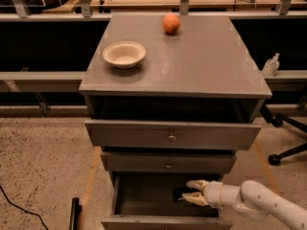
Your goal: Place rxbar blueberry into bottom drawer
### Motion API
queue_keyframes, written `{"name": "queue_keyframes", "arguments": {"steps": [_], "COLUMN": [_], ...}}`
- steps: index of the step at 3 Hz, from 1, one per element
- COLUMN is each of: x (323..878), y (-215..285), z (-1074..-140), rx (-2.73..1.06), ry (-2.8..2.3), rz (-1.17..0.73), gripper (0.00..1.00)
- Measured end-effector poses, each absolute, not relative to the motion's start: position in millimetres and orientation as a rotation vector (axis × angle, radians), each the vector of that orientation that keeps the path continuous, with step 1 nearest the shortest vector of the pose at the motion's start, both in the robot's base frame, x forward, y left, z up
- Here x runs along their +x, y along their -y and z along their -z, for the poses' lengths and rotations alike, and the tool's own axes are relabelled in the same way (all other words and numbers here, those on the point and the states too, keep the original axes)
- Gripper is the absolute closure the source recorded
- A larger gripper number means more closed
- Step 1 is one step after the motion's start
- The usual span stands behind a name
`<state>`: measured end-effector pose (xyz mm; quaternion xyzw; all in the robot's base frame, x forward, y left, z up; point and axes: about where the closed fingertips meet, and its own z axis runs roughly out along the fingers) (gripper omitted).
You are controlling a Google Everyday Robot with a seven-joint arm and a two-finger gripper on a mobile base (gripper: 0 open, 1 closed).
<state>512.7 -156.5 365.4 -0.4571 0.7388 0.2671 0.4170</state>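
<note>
The bottom drawer (165,222) of the grey cabinet is pulled out and shows a dark interior. My gripper (191,191) reaches into it from the right on a white arm, with its two cream fingers spread apart. A small dark flat shape, the rxbar blueberry (178,193), lies on the drawer floor just left of the fingertips. It is hard to make out against the dark floor. I cannot tell whether the fingertips still touch it.
On the cabinet top stand a white bowl (123,54) at the left and an orange fruit (171,23) at the back. The top drawer (171,135) sticks out a little and the middle drawer (168,163) is nearly shut. An office chair base (288,150) is at the right.
</note>
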Motion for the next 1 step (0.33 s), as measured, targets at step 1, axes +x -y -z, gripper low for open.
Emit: {"name": "queue_keyframes", "arguments": {"steps": [1], "x": [497.3], "y": [173.6], "z": [-430.3], "rx": [-1.103], "ry": [-1.888], "rz": [-0.583], "gripper": [0.81]}}
